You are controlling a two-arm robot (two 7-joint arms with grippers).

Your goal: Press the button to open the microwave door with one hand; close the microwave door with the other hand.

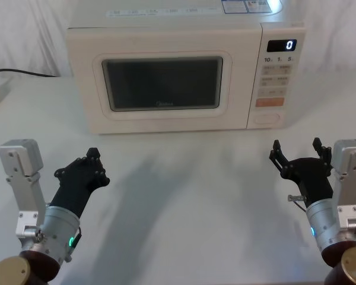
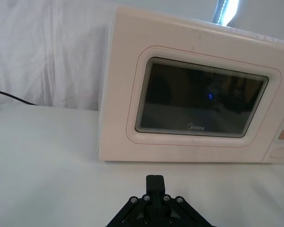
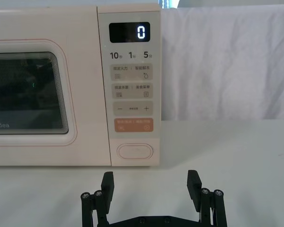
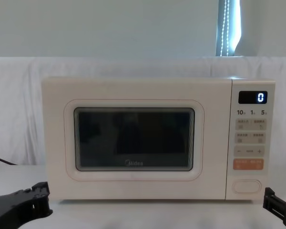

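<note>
Your microwave sits at the far side of the white table (image 1: 184, 196), facing you, and its microwave door (image 1: 163, 86) is shut flush with the body, the dark glass window and the small logo squarely in view. To the right of the door is the narrow control panel (image 1: 276, 77), its display (image 1: 282, 45) reading 0. The button (image 1: 267, 117) is at the very bottom of that panel, just under the orange key (image 1: 269, 102); in your right wrist view it appears as a plain rounded pill (image 3: 135, 151), untouched.

Your right gripper (image 1: 298, 154) hovers over the table on the near right, well short of the microwave and roughly in line with the control panel. Its jaws are spread wide apart and hold nothing, the two fingertips (image 3: 108, 182) pointing towards the panel.

Your left gripper (image 1: 89, 163) hovers on the near left, also well apart from the microwave, aimed at the door's side. Its jaws are drawn together with nothing between them. In the chest view its dark tip (image 4: 35, 193) pokes in low at the left, below the door.
</note>
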